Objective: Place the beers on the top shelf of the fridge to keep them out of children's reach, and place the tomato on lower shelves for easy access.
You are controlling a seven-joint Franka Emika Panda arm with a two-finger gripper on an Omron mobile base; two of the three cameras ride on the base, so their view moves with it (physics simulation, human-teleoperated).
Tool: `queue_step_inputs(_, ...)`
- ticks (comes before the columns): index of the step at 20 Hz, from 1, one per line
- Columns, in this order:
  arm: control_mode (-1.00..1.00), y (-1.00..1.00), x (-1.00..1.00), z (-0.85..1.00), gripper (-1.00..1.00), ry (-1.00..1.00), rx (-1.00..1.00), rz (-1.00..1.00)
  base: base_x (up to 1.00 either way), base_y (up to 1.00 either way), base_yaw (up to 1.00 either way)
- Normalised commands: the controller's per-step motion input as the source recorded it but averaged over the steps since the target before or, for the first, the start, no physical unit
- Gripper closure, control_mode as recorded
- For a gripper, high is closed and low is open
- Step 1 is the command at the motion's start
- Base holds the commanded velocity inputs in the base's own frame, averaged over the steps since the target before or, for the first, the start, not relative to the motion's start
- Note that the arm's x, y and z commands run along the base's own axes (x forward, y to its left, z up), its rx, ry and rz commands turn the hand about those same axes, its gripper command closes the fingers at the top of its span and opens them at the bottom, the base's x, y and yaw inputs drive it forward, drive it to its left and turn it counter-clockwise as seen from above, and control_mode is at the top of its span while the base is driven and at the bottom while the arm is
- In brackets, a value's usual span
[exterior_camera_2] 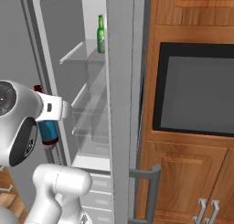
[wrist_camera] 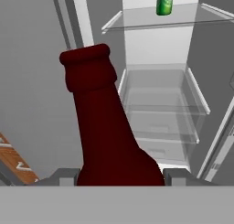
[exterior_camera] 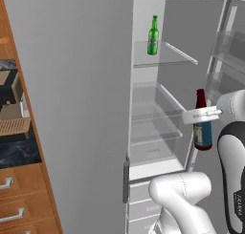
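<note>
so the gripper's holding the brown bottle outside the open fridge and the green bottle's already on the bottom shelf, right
Not quite. The green bottle stands on the top shelf of the fridge, not the bottom one; the left base view shows it plainly. The rest holds: the gripper grips the brown bottle outside the open fridge.

A kitchen: open fridge (exterior_camera: 143, 109), wooden cabinets (exterior_camera_2: 183, 182), built-in oven (exterior_camera_2: 196, 88).
</note>
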Motion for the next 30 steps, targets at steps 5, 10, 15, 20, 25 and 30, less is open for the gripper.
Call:
queue_step_inputs(5, -1.0, 0.0, 0.0, 0.0, 1.0, -0.01, 0.0, 0.0, 0.03, -0.08, 0.0)
queue_step_inputs(10, -1.0, 0.13, 0.05, 0.04, 1.0, -0.04, -0.01, 0.0, 0.0, 0.0, 0.0)
queue_step_inputs(15, -1.0, 0.19, 0.1, 0.35, 1.0, -0.03, -0.03, 0.0, 0.0, 0.0, 0.0)
queue_step_inputs(20, -1.0, 0.01, 0.08, 0.57, 1.0, -0.01, -0.01, 0.0, 0.0, 0.0, 0.0)
queue_step_inputs(25, -1.0, 0.0, 0.33, 0.45, 1.0, 0.0, 0.01, -0.05, 0.0, 0.0, 0.0)
queue_step_inputs(30, -1.0, 0.0, 0.57, 0.02, 1.0, 0.0, 0.08, -0.08, 0.0, 0.0, 0.0)
